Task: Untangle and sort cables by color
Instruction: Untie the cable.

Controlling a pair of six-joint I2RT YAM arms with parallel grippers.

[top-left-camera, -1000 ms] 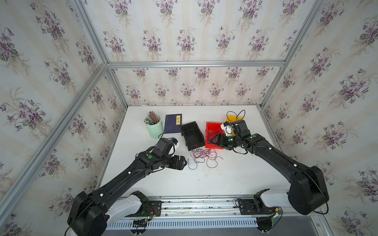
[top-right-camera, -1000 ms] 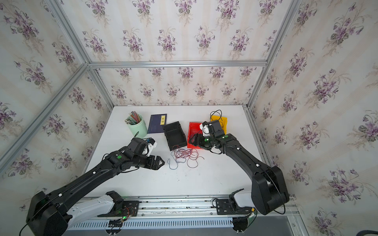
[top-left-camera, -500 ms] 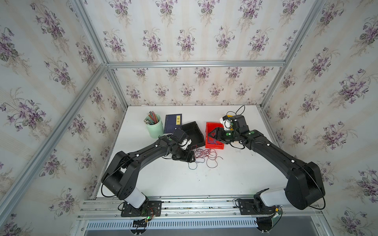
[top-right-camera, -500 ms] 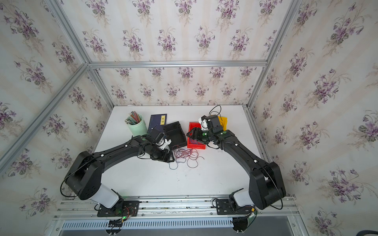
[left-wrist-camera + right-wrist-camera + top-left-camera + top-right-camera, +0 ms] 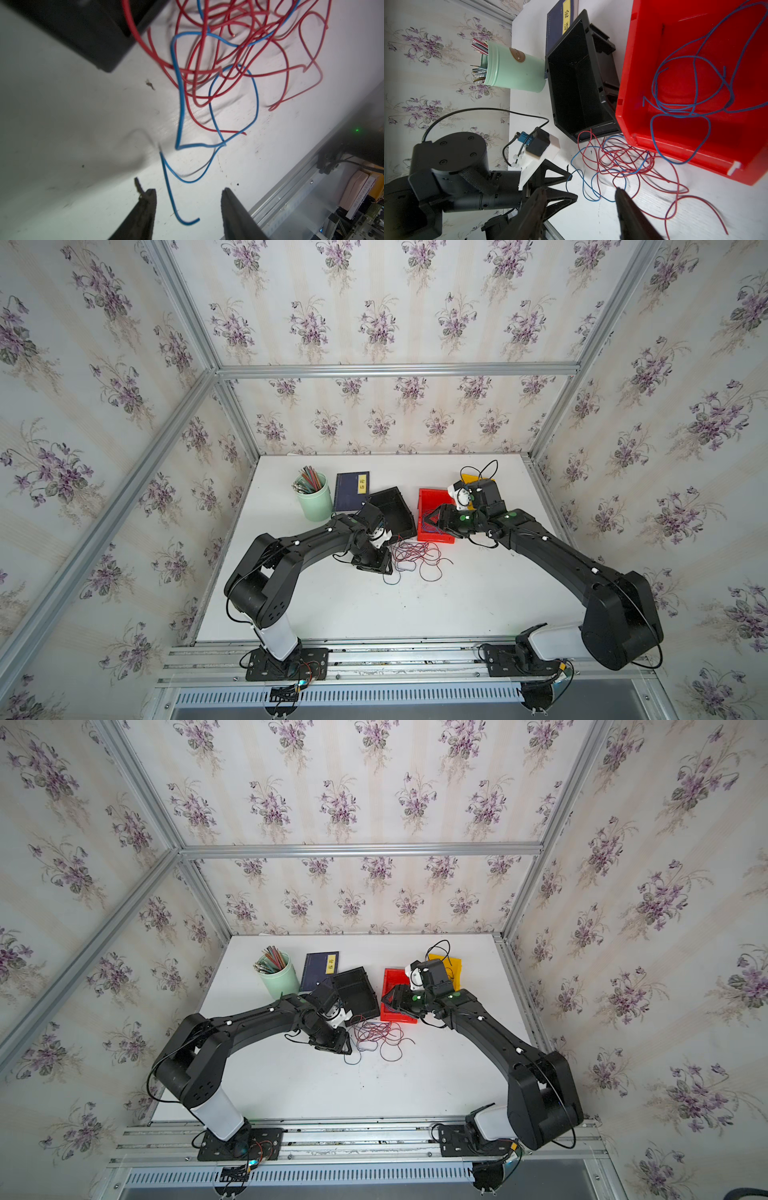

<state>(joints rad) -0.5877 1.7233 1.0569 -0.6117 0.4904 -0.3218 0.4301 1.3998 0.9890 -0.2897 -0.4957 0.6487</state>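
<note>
- Straddling loose blue wire strand (image 5: 168, 188) on white bench (image 5: 374, 605): left hand (image 5: 187, 190), open, not touching it.
- Right hand (image 5: 580, 189) open, empty.
- Tangled red and blue cables (image 5: 413, 551) lie beside red plastic bin (image 5: 625, 72).

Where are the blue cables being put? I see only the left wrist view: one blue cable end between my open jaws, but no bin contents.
Observer: In the red bin; the right wrist view shows blue cables lying inside.
Operator: Is the black bin used?
Observer: The black bin looks empty inside.
Operator: Where is the right gripper?
Observer: In both top views the right gripper overlaps the red bin, jaws open and empty.
</note>
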